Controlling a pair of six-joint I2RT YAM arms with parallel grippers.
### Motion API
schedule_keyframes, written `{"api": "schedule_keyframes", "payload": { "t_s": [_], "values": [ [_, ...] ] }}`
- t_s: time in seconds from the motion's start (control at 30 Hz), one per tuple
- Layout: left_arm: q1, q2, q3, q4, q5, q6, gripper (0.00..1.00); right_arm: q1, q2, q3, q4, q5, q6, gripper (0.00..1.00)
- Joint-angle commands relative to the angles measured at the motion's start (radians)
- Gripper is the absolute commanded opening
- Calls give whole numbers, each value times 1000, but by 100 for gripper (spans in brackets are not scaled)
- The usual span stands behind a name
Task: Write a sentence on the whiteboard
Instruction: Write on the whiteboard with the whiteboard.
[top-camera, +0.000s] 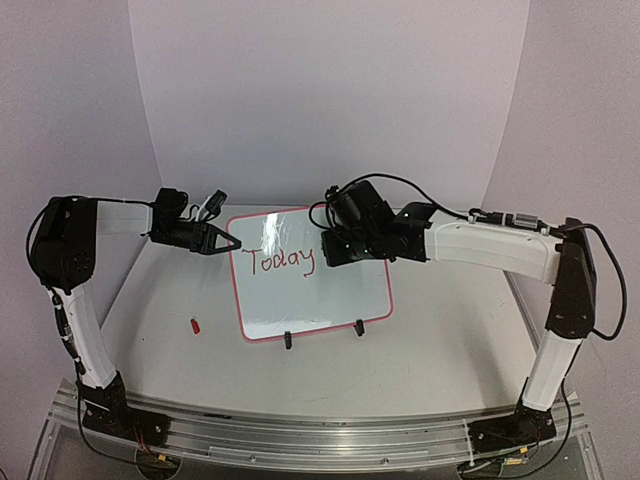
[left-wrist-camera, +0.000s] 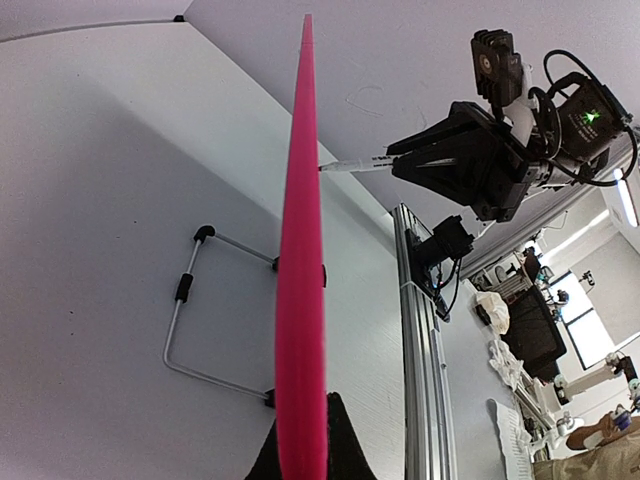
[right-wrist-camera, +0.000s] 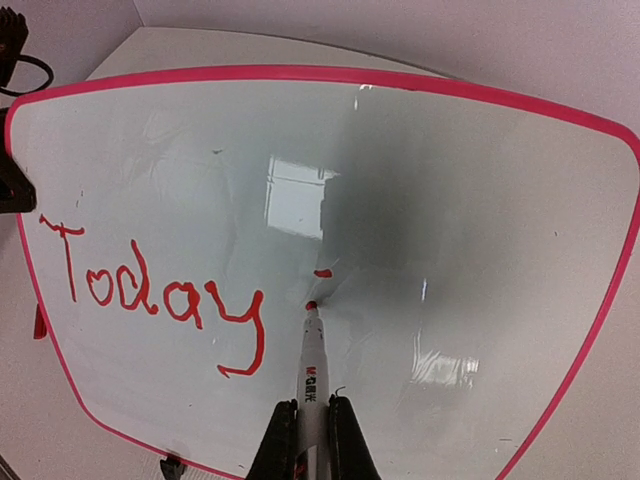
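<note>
One gripper (top-camera: 236, 242), the left, pinches the whiteboard's (top-camera: 320, 300) edge.

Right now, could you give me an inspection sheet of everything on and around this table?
Surface: white table, no spills seen.
Job's things: whiteboard propped on a wire stand, Today written in red; marker tip at the board, right of the y.
Clutter: small red cap left of the whiteboard.
Grippers: left gripper shut on the whiteboard's edge; right gripper shut on the marker.
Cables: black cables loop in the air behind the grippers.
Surroundings: plain pale walls.
</note>
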Motion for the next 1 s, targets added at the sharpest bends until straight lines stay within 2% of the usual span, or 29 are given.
{"api": "schedule_keyframes", "payload": {
  "t_s": [0.0,0.2,0.97],
  "values": [
    [-36,38,13,-19,-86,95,0,-6,11,43,10,63,-11,0],
    [-37,38,13,-19,-88,96,0,-6,4,37,6,80,-22,0],
    [-38,32,9,-22,-94,93,0,-6,-10,-38,-61,-10,43,0]
  ]
}}
